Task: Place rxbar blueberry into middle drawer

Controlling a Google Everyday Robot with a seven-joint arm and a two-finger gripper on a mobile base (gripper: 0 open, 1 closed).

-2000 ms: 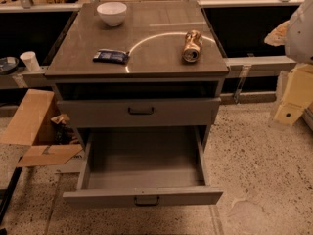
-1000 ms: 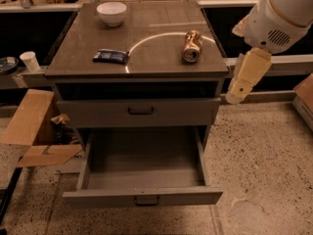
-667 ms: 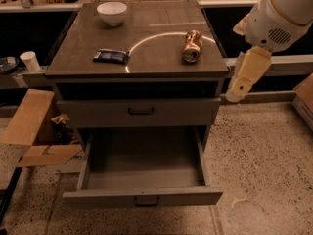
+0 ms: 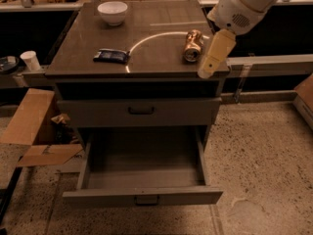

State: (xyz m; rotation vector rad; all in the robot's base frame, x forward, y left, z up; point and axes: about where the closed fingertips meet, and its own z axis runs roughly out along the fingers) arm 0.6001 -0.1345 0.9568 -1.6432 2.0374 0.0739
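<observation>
Camera view is showing the tool (image 4: pixel 205 70) further left and a little higher than a second ago. Then its tip was hanging off the right side of the table (image 4: pixel 161 62), level with the closed drawer front (image 4: pixel 141 111). Now the tip is lying over the table's front right corner. Two seconds ago the arm was only showing at the right edge of the picture. Nothing else is differing: the bar, the can, the bowl and the pulled-out drawer are sitting where they were.

The tool is hanging from the white arm at the upper right, slanting down and to the left. It is showing as one pale cream piece, so whether it is released or clenched cannot be told. It is carrying nothing. Its tip is sitting just right of the crushed golden can (image 4: pixel 192 45), apart from it, and whether it is touching the table edge cannot be told.

The rxbar blueberry (image 4: pixel 112 56) is lying flat on the left part of the table, well apart from the tool, with the white bowl (image 4: pixel 112 12) behind it. The middle drawer (image 4: pixel 146 177) is standing pulled out below the closed front, its grey tray holding nothing. A cardboard box (image 4: pixel 34 126) is lying on the floor to the left.
</observation>
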